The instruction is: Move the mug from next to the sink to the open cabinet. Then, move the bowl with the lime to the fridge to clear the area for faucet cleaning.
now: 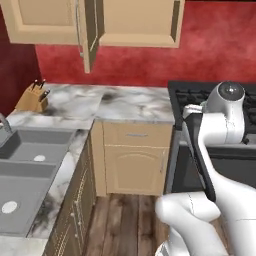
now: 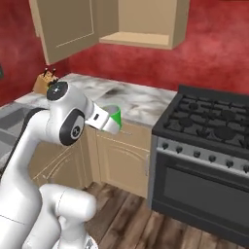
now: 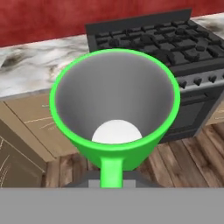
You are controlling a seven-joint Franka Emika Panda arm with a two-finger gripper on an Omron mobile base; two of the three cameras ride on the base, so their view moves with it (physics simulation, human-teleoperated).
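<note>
Clamped on the handle of the green mug [image 3: 114, 105], the hand [image 3: 112, 181] holds it out in the air in front of the marble table [image 1: 135, 106], above the wooden floor [image 1: 125, 220]. From the hand view the mug's mouth faces the camera: a bright green rim, grey inner wall and a pale round bottom, with the green handle running down to the dark fingertips at the lower edge. In the right base view the mug [image 2: 113, 115] shows as a green rim at the end of the white wrist, level with the front edge of the table and near the tan drawer under it.

Up on the red wall, the open cabinet [image 2: 141, 22] hangs above the table, its panelled door [image 2: 68, 26] swung out to the left and its bare wooden shelf showing. The left base view sees that door edge-on, with its long grey bar handle [image 1: 79, 27].

Along the left edge of the left base view lies the sink [image 1: 25, 170], two grey basins with round white drains, sunk into the marble; a sliver of the faucet [image 1: 4, 122] stands at its far side. A knife block [image 1: 32, 97] sits in the far left corner of the table. At the table's right end stands the black stove [image 2: 214, 121] with its oven door below.
</note>
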